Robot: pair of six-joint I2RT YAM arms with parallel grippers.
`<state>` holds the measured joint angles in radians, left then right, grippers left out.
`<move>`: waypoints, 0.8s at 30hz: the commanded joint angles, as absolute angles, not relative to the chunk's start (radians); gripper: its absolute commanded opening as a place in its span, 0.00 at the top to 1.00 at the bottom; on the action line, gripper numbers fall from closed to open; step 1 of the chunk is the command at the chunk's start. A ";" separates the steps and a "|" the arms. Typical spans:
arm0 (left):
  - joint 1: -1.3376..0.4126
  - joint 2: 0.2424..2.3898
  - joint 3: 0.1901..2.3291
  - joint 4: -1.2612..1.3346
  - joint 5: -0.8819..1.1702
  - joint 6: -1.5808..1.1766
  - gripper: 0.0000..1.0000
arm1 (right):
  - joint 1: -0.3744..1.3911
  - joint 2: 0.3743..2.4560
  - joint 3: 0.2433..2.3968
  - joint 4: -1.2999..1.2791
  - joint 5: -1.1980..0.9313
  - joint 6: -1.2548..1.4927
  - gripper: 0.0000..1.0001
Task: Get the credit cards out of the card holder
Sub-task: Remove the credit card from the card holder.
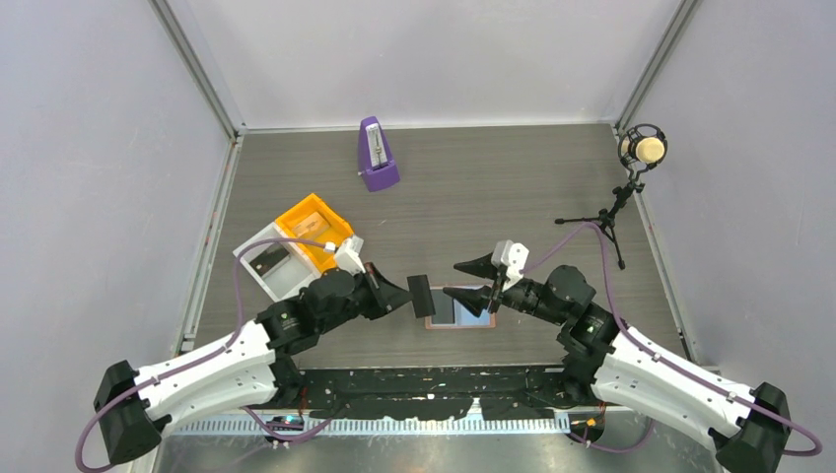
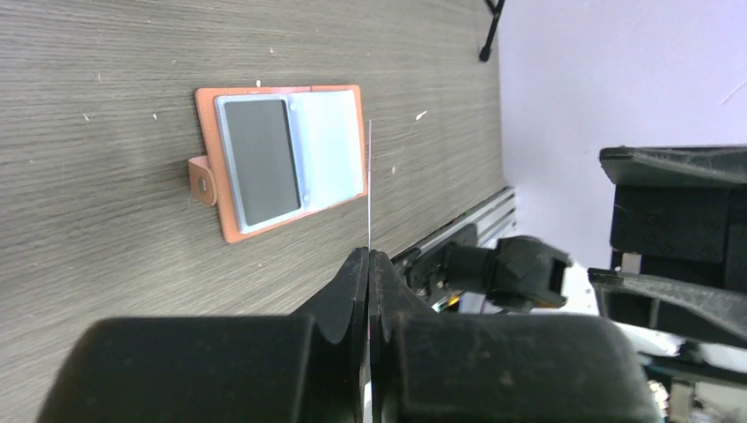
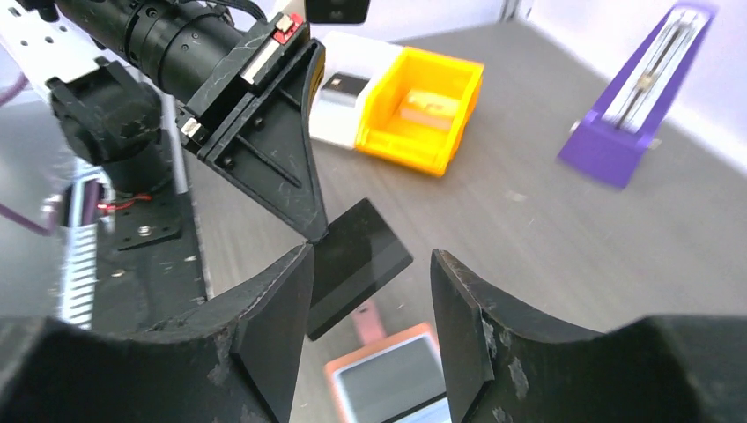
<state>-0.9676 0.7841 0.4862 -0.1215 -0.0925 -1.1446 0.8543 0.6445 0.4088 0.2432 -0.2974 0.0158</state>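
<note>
text: none legible | labels: none | brands: none | numbers: none

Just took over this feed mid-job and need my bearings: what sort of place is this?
Probably a lab robot test cell, not a home or shop: a wood-grain table walled by plain white panels on aluminium posts, with a tripod microphone and a purple metronome at the back.
</note>
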 commanded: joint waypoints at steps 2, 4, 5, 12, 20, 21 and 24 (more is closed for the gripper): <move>-0.968 0.738 0.505 -0.133 -0.186 -1.330 1.00 | 0.919 0.652 0.429 0.376 -0.229 -0.355 0.42; -0.968 0.724 0.498 -0.122 -0.181 -1.393 1.00 | 0.981 0.658 0.423 0.405 -0.128 -0.446 0.41; -0.968 0.716 0.499 -0.127 -0.179 -1.416 1.00 | 1.026 0.660 0.417 0.415 -0.100 -0.504 0.41; -0.968 0.663 0.554 -0.290 -0.210 -1.555 1.00 | 1.186 0.650 0.354 0.400 -0.013 -0.749 0.38; -0.968 0.589 0.528 -0.260 -0.255 -1.582 1.00 | 1.330 0.726 0.327 0.446 0.175 -0.807 0.38; -0.967 0.587 0.533 -0.264 -0.256 -1.582 1.00 | 1.338 0.741 0.328 0.465 0.199 -0.812 0.38; -0.968 0.584 0.549 -0.274 -0.257 -1.571 1.00 | 1.385 0.824 0.337 0.521 0.269 -0.847 0.38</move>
<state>-0.9676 0.5945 0.5106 -0.2886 -0.2195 -1.5658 1.3373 0.7498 0.3176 0.3985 0.1356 -0.7765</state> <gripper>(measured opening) 0.009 0.624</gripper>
